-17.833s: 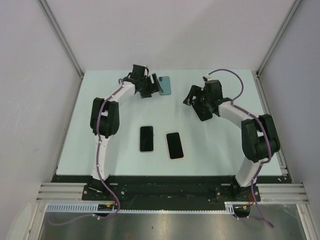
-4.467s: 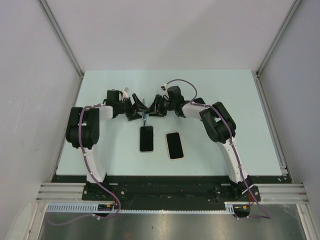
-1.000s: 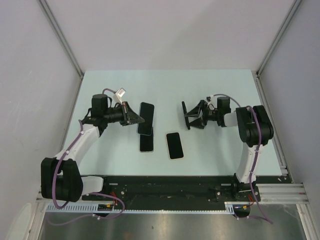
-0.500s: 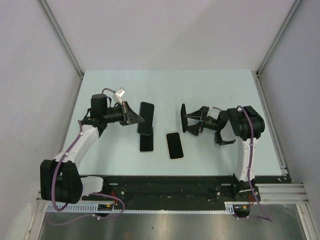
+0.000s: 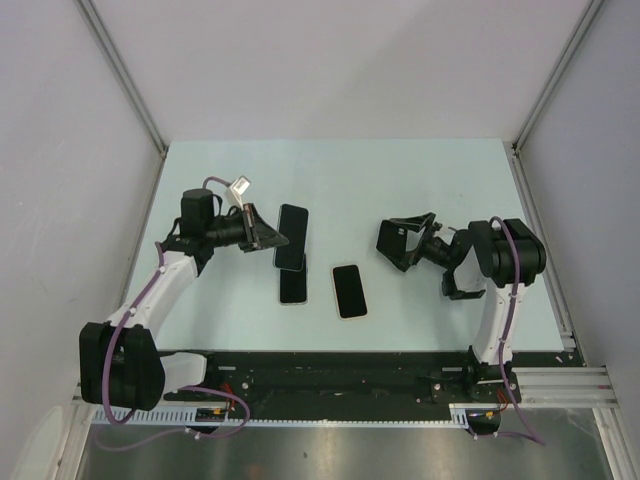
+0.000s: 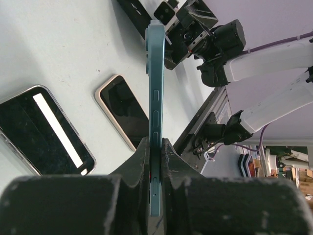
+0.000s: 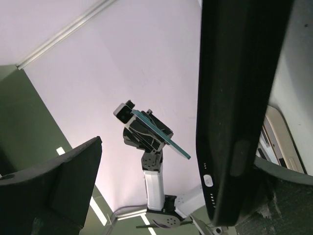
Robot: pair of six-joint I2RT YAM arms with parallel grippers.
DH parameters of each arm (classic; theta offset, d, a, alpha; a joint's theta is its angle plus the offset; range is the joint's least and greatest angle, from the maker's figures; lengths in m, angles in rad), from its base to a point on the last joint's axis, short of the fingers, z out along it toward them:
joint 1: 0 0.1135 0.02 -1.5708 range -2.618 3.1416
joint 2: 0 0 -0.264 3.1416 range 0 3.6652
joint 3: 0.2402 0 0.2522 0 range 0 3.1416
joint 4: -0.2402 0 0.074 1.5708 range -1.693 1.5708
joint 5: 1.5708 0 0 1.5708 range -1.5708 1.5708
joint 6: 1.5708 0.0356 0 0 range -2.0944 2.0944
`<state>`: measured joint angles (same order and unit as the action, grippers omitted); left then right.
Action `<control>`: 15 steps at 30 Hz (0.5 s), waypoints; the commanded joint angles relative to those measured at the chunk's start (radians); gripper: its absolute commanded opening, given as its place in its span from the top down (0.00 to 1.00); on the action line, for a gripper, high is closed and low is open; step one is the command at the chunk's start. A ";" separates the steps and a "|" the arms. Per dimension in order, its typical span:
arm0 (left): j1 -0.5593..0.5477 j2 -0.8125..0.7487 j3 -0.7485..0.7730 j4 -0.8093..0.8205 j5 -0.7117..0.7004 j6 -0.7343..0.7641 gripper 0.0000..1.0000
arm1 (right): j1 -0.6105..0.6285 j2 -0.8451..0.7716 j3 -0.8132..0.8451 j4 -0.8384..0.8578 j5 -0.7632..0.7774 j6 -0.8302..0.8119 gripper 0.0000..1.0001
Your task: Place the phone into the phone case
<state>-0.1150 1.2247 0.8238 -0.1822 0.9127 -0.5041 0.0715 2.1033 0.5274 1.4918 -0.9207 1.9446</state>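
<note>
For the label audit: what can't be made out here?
Right wrist: part of one finger of the open right end effector, hidden by the black case.
Top external: far end of the left table phone, covered by the teal phone in the left end effector.
Left wrist: that phone, cut by the frame's left edge.

The top camera looks down from above and behind the arm bases, far enough off to take in the whole bench [image 5: 400,180]. The left wrist camera sits close behind the left fingers [image 6: 139,169] and faces across the bench toward the right arm [image 6: 264,49]. The right wrist camera tilts upward past the right fingers [image 7: 54,186] toward the left arm [image 7: 152,183]. The top and left wrist views share the cream-edged phone [image 5: 349,291] lying flat.
</note>
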 commanded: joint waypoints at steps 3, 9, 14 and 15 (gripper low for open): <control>0.003 -0.042 0.006 0.050 0.045 0.018 0.94 | -0.019 0.029 -0.096 0.108 0.062 0.051 0.00; 0.003 -0.042 0.003 0.058 0.049 0.009 0.94 | 0.036 0.004 -0.072 0.108 0.023 0.027 0.00; 0.003 -0.041 0.005 0.059 0.048 0.004 0.95 | 0.125 0.006 -0.049 0.108 0.014 0.008 0.00; 0.002 -0.040 0.006 0.059 0.046 0.004 0.95 | 0.142 0.004 -0.046 0.108 0.014 -0.002 0.00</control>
<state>-0.1150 1.2232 0.8207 -0.1814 0.9127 -0.5045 0.1314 2.0663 0.4969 1.4860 -0.8944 1.9518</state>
